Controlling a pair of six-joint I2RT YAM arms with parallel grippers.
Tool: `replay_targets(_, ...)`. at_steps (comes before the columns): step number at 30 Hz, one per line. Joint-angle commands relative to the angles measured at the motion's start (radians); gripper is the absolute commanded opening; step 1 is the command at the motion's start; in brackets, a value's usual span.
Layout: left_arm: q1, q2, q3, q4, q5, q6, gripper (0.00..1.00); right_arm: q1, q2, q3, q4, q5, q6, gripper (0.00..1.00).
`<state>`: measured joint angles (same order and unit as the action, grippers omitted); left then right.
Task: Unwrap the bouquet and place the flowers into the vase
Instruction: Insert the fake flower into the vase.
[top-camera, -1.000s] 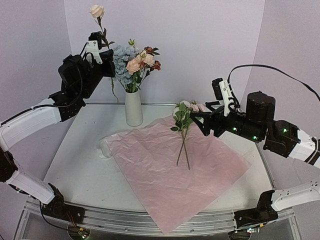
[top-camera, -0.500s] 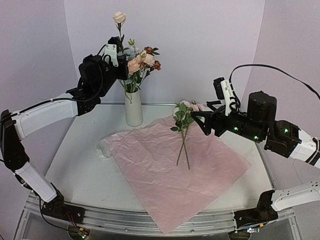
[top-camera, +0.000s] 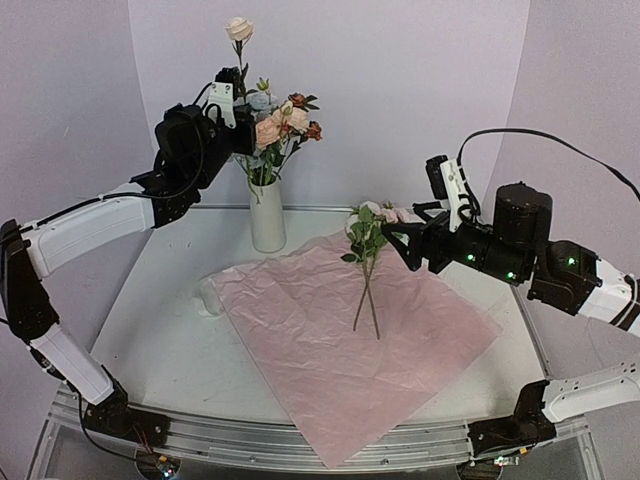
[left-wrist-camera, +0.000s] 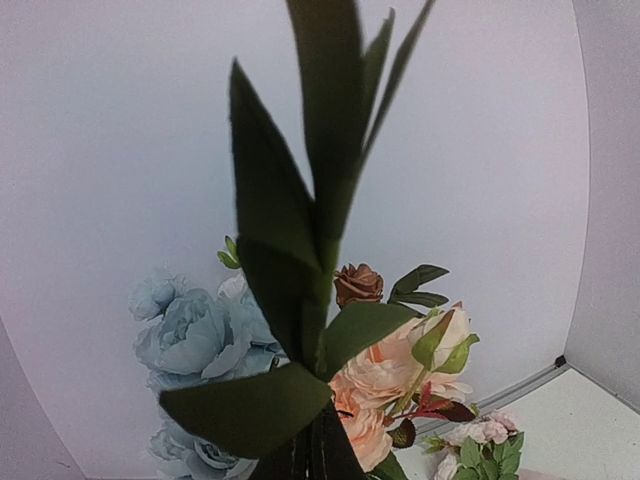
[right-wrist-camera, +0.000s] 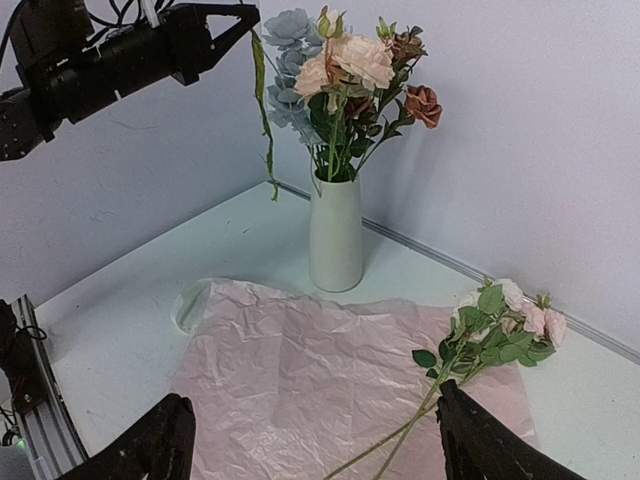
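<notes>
We take the vase as our mark. It stands upright on the table, just behind the far edge of the pink paper. A bunch of flowers sits in its mouth, blue ones on the left, peach and rust ones on the right.

The left pincer is above and just left of that bunch, its jaws clamped together on the stem of a cream rose. The bloom stands high over the vase. In the right wrist view the rose's lower end hangs down left of the vase's neck, outside the mouth.

Right of the vase, two loose stems with pale pink blooms lie on the paper. The right pincer hovers on the side of them away from the vase. Its jaws are wide apart with nothing between them, and it is not touching the stems.
</notes>
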<state>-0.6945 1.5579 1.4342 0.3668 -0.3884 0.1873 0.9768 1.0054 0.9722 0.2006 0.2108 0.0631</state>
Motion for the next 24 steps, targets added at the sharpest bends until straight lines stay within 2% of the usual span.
replay_targets(1, 0.005, -0.057, 0.047, 0.029, 0.015, 0.022, 0.0, 0.0, 0.004, 0.017, 0.027, 0.013, -0.011, 0.84)
replay_targets(24, 0.006, -0.075, 0.046, 0.03, 0.033, 0.021, 0.0, 0.0, 0.008, 0.016, 0.026, 0.014, -0.006, 0.84)
